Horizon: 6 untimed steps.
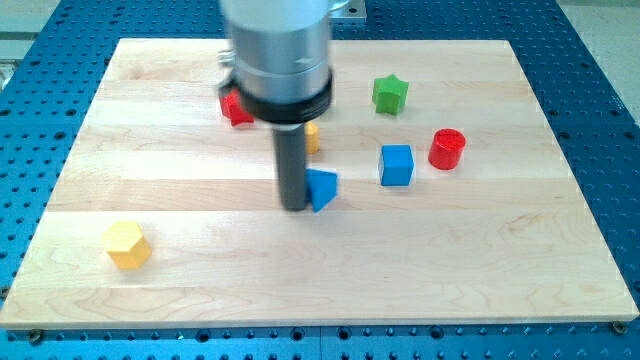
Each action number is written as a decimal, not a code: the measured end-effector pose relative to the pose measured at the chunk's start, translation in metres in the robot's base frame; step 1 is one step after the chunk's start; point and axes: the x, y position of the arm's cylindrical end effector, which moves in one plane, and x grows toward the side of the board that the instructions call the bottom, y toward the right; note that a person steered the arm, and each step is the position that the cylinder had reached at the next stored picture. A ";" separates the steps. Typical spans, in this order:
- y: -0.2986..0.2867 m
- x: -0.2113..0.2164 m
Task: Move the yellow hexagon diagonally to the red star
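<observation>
Dark rod: my tip (pixel 294 207) rests on the wooden board (pixel 480 270) near its middle; a plain rod end, with nothing to spread or pinch and nothing held.
Tip contact: the blue triangular block (pixel 322 188) sits just at the tip's 3 o'clock, touching or nearly so; I cannot tell which.
Yellow hexagon (pixel 127 245): lies well apart from the tip, at about its 8 o'clock, near the board's lower left corner.
Red star (pixel 236 106): at the tip's 11 o'clock, partly hidden behind the arm's grey housing (pixel 278 50).
Hexagon to star: the star is at the hexagon's 1 o'clock, well apart.
Small yellow block (pixel 313 137): just at the rod's 1 o'clock, mostly hidden, shape unclear.
Blue cube (pixel 396 165): at the tip's 2 o'clock.
Red cylinder (pixel 447 149): just beside the cube, at its 2 o'clock.
Green star (pixel 390 94): at the cube's 12 o'clock.
</observation>
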 end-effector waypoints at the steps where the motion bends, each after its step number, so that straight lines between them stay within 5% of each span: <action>1: 0.007 0.000; 3: -0.102 0.116; 4: -0.196 0.124; 5: -0.224 0.106; 6: -0.169 0.081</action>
